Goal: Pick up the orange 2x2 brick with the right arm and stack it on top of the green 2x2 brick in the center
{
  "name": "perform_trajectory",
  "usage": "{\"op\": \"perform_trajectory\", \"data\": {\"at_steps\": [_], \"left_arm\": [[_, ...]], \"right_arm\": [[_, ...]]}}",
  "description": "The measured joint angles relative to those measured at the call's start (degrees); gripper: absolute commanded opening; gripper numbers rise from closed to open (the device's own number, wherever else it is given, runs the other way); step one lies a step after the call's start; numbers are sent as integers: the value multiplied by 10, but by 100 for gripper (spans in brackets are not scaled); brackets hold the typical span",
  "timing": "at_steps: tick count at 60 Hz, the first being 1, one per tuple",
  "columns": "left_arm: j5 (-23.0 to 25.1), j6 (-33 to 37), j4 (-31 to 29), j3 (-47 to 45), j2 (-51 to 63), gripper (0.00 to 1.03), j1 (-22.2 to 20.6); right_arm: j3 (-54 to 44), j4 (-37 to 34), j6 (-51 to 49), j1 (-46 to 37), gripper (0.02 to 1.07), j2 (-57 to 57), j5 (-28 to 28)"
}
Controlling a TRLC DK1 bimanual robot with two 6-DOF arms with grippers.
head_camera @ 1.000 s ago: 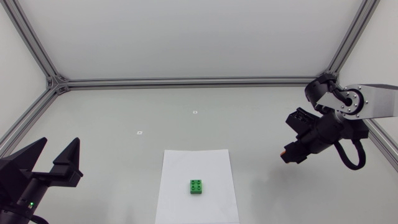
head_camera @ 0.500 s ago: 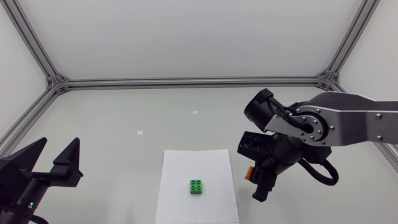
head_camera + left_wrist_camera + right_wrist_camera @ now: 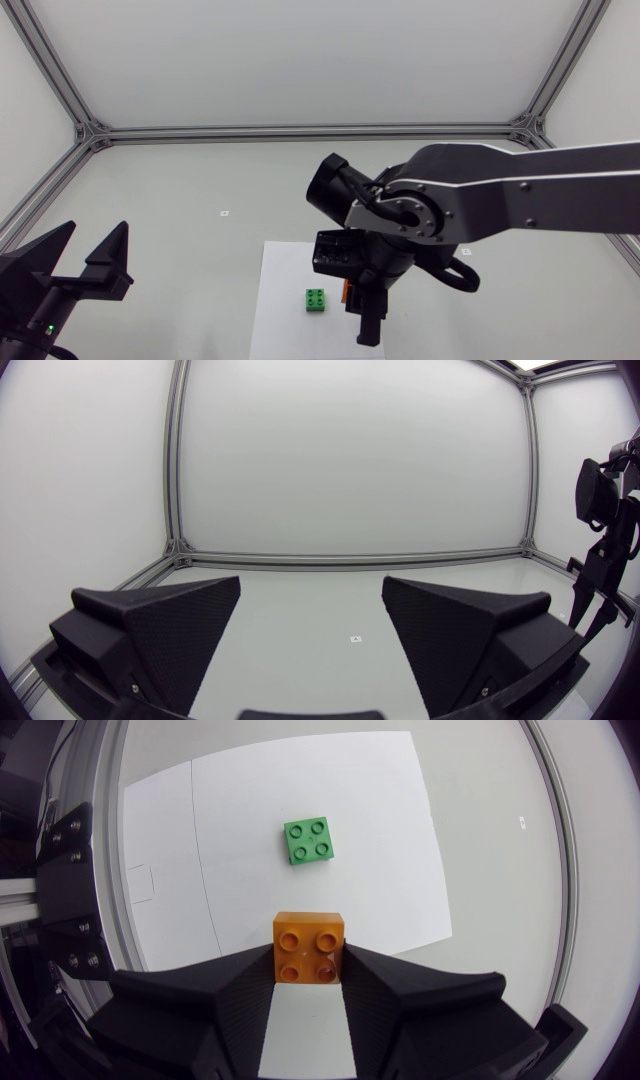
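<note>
The green 2x2 brick point(image 3: 316, 299) lies studs up on a white sheet of paper point(image 3: 300, 262) in the table's middle. My right arm comes in from the right, and its gripper point(image 3: 355, 305) hangs above the sheet just right of the green brick. It is shut on the orange 2x2 brick point(image 3: 346, 292). In the right wrist view the orange brick point(image 3: 309, 947) sits studs up between both fingers, with the green brick point(image 3: 308, 841) a short way ahead on the paper point(image 3: 385, 820). My left gripper point(image 3: 88, 262) stands open and empty at the table's left front; the left wrist view shows its gripper point(image 3: 310, 650) wide apart.
Two small white markers point(image 3: 226, 213) point(image 3: 313, 181) lie on the grey table behind the paper. An aluminium frame point(image 3: 300, 131) runs along the table's back and sides. My right arm point(image 3: 600, 560) shows at the far side of the left wrist view.
My right arm has swung from the table's right side leftward to the paper, carrying the orange brick to just beside the green one. The left arm has stayed still.
</note>
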Motion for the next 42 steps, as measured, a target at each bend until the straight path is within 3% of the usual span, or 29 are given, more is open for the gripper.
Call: {"op": "perform_trajectory", "data": {"at_steps": [42], "left_arm": [[0,0,0,0,0,99,0]], "right_arm": [[119,-9,-63,26,10,144,-17]]}}
